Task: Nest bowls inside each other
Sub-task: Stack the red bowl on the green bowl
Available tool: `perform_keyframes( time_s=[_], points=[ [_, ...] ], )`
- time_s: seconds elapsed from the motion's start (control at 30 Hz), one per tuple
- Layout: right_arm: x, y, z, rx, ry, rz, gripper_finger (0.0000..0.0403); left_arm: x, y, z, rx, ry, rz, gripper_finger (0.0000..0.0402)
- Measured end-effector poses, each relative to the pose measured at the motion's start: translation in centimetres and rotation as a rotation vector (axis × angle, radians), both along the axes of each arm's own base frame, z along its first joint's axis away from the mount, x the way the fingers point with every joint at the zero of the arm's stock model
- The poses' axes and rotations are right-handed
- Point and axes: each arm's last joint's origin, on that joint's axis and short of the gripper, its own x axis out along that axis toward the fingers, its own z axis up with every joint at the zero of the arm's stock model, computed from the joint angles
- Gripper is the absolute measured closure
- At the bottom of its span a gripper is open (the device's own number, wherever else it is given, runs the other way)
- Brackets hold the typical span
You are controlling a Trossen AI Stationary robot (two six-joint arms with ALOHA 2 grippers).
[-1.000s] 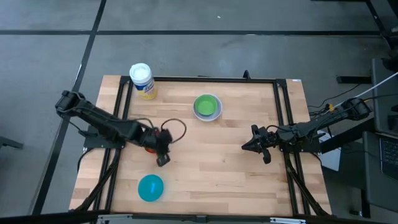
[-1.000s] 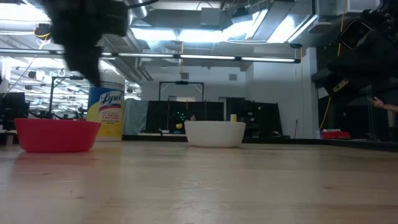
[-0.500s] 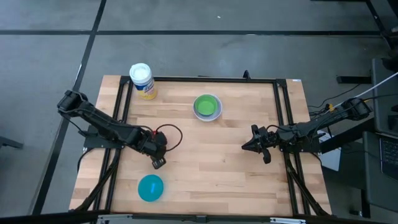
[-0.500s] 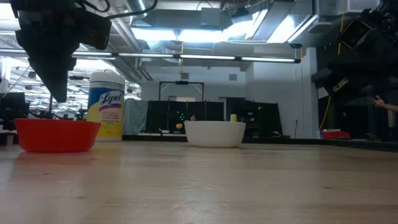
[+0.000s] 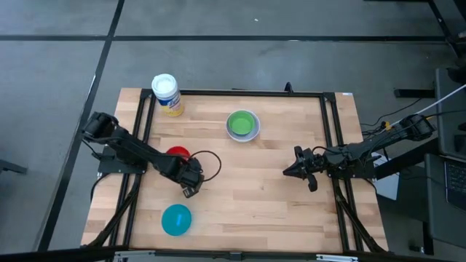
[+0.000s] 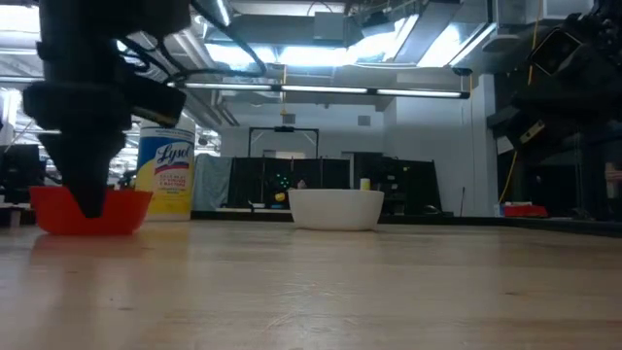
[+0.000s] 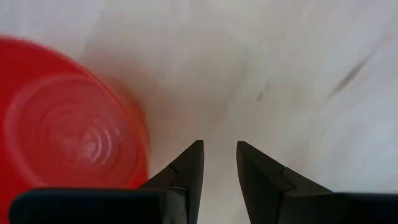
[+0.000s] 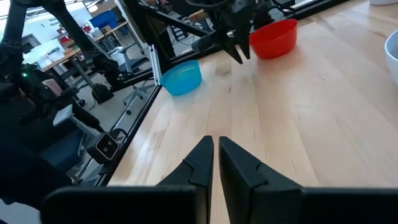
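A red bowl (image 5: 177, 152) stands upright on the table's left half and fills the left of the left wrist view (image 7: 68, 137). My left gripper (image 5: 191, 190) points down just beside its rim, open, with only bare table between its fingers (image 7: 219, 163); in the low view it stands in front of the red bowl (image 6: 126, 209). A teal bowl (image 5: 176, 219) sits near the front edge. A green bowl (image 5: 241, 124) rests inside a white bowl (image 6: 336, 209) at the far middle. My right gripper (image 5: 291, 169) waits shut over the right side (image 8: 216, 149).
A white-lidded jar with a yellow label (image 5: 167, 93) stands at the far left corner. Black frame rails (image 5: 329, 131) run along the table's sides. Bare wood lies between the bowls and across the middle of the table.
My left gripper has sunk toward the table and tipped to point more steeply down, ending low beside the red bowl. The arm has shifted off the red bowl, which now shows from above. The red bowl has moved a little toward the back; the other bowls have stayed in place.
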Motion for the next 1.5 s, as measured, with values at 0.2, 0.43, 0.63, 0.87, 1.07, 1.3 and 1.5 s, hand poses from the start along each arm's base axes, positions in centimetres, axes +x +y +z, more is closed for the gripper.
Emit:
perform_keyframes(
  time_s=[0.2,0.43,0.63,0.87,1.07,1.3,1.5],
  points=[
    [-0.1,0.2,0.0,0.004,0.001,0.016,0.0373,0.3,-0.2,1.9,0.025,-0.122,0.03,0.0311],
    [-0.1,0.3,0.0,0.009,0.002,0.017,0.0373,-1.8,0.5,5.5,0.177,-0.065,0.086,0.0309],
    [-0.1,0.2,0.0,-0.013,-0.004,0.0,0.0373,-1.9,0.9,5.6,0.09,-0.014,0.085,0.0299],
    [-0.1,0.2,0.0,-0.02,-0.006,-0.007,0.0373,-1.9,1.2,4.7,0.056,-0.01,0.093,0.0295],
    [-0.1,0.2,0.0,-0.025,-0.007,-0.006,0.0373,-2.7,1.4,1.1,-0.06,-0.005,0.131,0.0294],
    [-0.1,0.2,0.0,-0.023,-0.008,-0.003,0.0373,-3.2,2.0,-0.1,-0.067,0.005,0.162,0.0294],
    [-0.1,0.3,0.0,-0.014,-0.008,0.0,0.0373,-1.7,1.2,3.5,-0.023,-0.084,0.124,0.0294]
  ],
)
